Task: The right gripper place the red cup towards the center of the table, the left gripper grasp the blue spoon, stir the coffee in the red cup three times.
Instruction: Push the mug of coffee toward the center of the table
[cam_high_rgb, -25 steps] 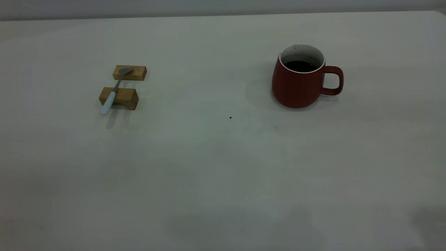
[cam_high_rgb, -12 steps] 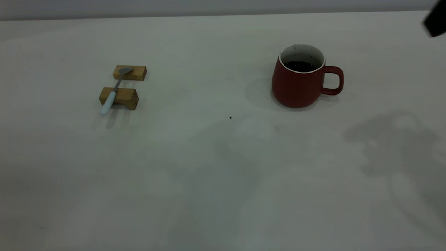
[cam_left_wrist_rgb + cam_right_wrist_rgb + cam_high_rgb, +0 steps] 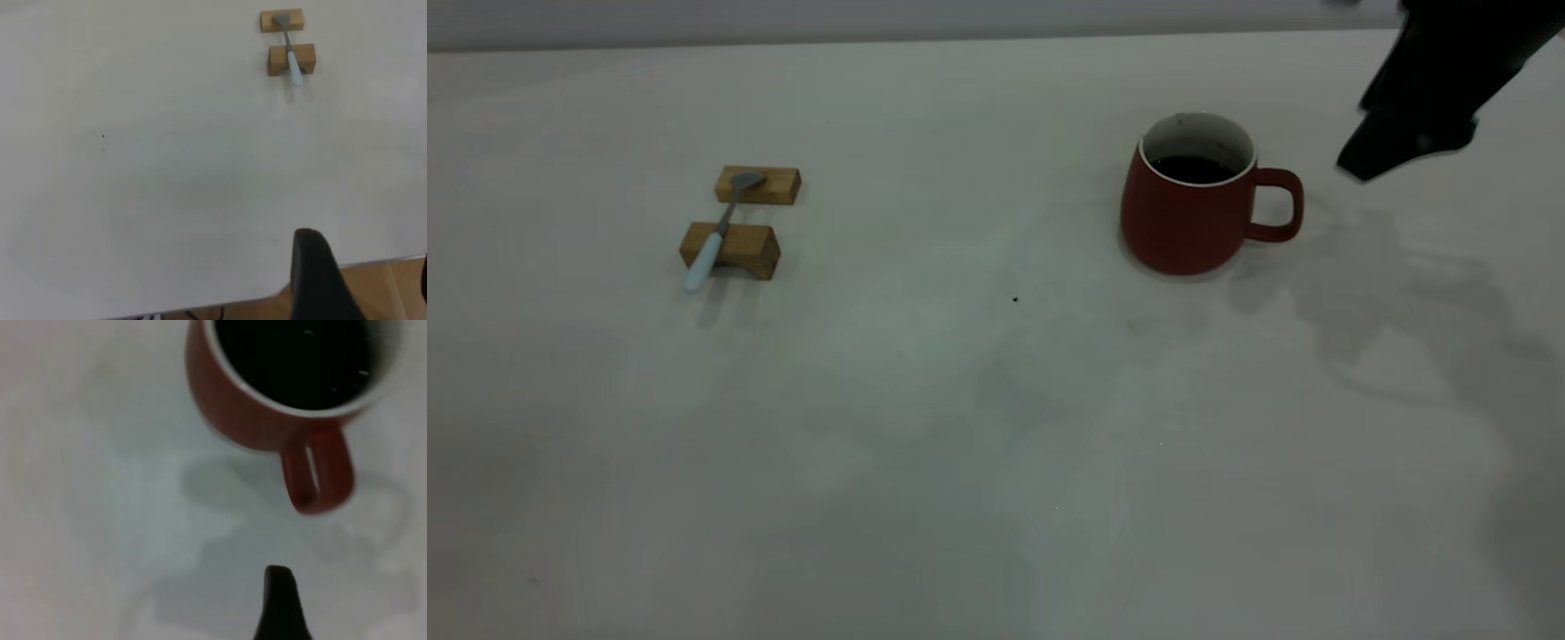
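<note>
- Red cup [image 3: 1189,209] is seen upright on the bench [image 3: 996,427], right of centre, with coffee [image 3: 1192,168] inside and its handle turned toward the right tool [image 3: 1405,147].
- Right tool is held above the bench near the handle, apart from it; its opening cannot be told.
- Blue spoon [image 3: 716,233] is laid across two wooden blocks [image 3: 734,249] far left.
- Left tool [image 3: 320,273] is seen only partly; its opening cannot be told.

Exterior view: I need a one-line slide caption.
Right gripper nears the red cup of coffee; blue spoon rests across two wooden blocks.
</note>
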